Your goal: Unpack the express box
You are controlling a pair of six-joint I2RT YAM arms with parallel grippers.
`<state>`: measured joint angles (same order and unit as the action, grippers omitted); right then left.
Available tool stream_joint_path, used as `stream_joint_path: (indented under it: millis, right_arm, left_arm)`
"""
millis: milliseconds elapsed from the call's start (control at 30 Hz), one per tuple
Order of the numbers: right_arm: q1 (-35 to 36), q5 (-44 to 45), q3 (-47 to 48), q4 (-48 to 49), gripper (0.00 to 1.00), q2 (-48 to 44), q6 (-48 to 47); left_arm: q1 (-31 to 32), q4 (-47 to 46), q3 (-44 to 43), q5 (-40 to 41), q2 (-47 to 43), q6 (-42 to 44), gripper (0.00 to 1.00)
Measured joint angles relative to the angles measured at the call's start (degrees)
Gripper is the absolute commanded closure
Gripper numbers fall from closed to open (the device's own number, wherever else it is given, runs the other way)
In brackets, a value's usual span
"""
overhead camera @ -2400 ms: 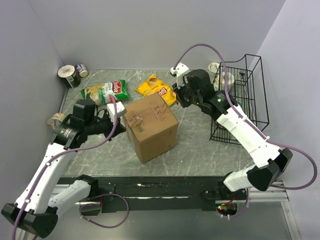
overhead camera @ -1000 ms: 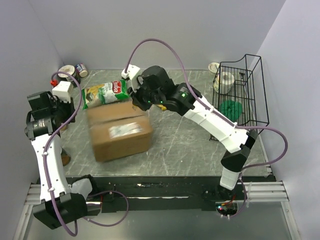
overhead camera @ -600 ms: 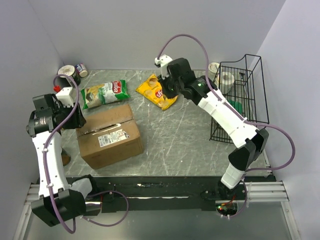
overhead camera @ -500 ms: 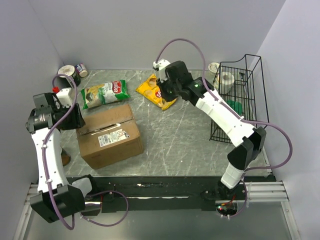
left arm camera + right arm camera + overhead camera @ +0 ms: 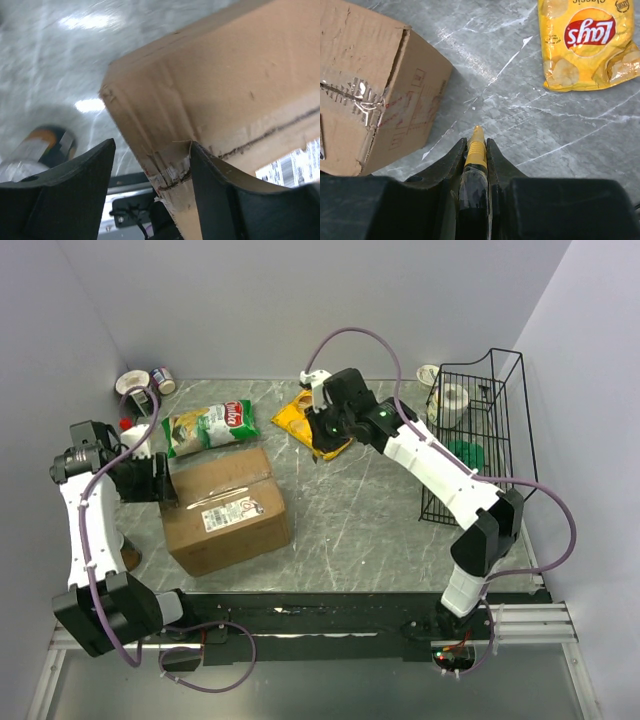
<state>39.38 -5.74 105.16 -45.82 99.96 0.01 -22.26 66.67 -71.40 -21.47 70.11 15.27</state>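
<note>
The express box (image 5: 225, 510), brown cardboard, lies at the left of the table with its white label facing up. My left gripper (image 5: 163, 483) is at the box's left end, open. In the left wrist view a torn, taped corner of the box (image 5: 170, 170) sits between the two black fingers (image 5: 75, 185), and the right finger lies against the cardboard. My right gripper (image 5: 322, 438) hovers beyond the box, over the near edge of the yellow bag, shut on a yellow-tipped tool (image 5: 477, 150). The right wrist view shows the box's taped end (image 5: 365, 85) at left.
A yellow Lay's bag (image 5: 585, 45) and a green chip bag (image 5: 210, 425) lie behind the box. Cans (image 5: 135, 385) stand in the back left corner and another can (image 5: 40, 150) lies by the left edge. A black wire basket (image 5: 480, 430) stands at right.
The box was tipped over and slid left, and now rests label up. My left gripper came down to its left end and its jaws widened. My right arm moved left, over the near edge of the yellow bag.
</note>
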Motion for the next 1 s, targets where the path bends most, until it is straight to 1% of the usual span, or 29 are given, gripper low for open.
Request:
stream_joint_path:
  millis: [67, 133, 267, 333, 433, 500, 567, 667, 700, 733, 767, 833, 900, 1000]
  right_arm:
    - [-0.46, 0.11, -1.86, 0.20, 1.00, -1.20, 0.02]
    - [-1.20, 0.26, -4.17, 0.09, 1.00, -3.06, -0.39]
    - [-3.78, 1.18, -7.91, -0.48, 1.00, -7.15, -1.75]
    - [-5.31, 2.05, -9.44, -0.61, 1.00, -9.11, -2.71]
    - [-7.19, 4.31, -12.39, -0.07, 1.00, -12.20, -4.46]
    - [-7.67, 6.01, -14.12, -0.26, 1.00, -13.53, -5.57]
    - [-7.67, 7.43, -15.26, -0.20, 1.00, -13.92, -6.47]
    - [-7.65, 8.66, -16.11, -0.59, 1.00, -13.97, -7.41]
    - [-7.65, 8.96, -16.26, -0.70, 1.00, -13.99, -7.61]
    - [-7.65, 9.29, -16.57, -0.92, 1.00, -14.14, -7.72]
    - [-7.65, 9.42, -16.90, -1.01, 1.00, -14.36, -7.80]
    - [-7.65, 9.38, -18.23, -1.57, 1.00, -15.26, -7.78]
    - [-7.63, 9.09, -20.17, -2.16, 1.00, -16.68, -7.65]
    - [-7.17, 8.04, -23.28, -3.63, 1.00, -19.06, -7.13]
  left_arm:
    - [0.98, -0.28, -0.17, -2.84, 0.79, 1.60, 0.37]
    - [4.13, -1.22, -0.20, -3.93, 1.49, 1.38, 0.37]
    - [16.04, -6.49, -1.20, -7.67, 5.03, -3.30, 0.38]
    - [22.21, -9.99, -2.36, -10.25, 7.98, -6.45, 0.36]
    - [27.43, -12.33, -5.92, -13.77, 13.68, -10.10, 0.35]
    - [28.24, -11.72, -10.34, -14.58, 18.01, -12.04, 0.35]
    - [27.10, -11.87, -14.80, -14.51, 20.85, -13.25, 0.39]
    - [22.88, -12.11, -17.94, -15.41, 19.93, -12.61, 0.46]
    - [21.68, -12.07, -17.97, -15.93, 18.73, -11.67, 0.50]
    - [20.59, -11.41, -17.49, -17.00, 16.33, -9.62, 0.60]
    - [19.12, -10.86, -16.70, -17.99, 14.16, -7.89, 0.65]
    - [18.80, -8.81, -12.74, -20.15, 7.21, -2.27, 0.74]
    - [19.71, -6.47, -8.33, -21.49, 1.66, 2.32, 0.77]
    - [20.65, -1.88, -1.20, -23.02, -3.48, 9.05, 0.77]
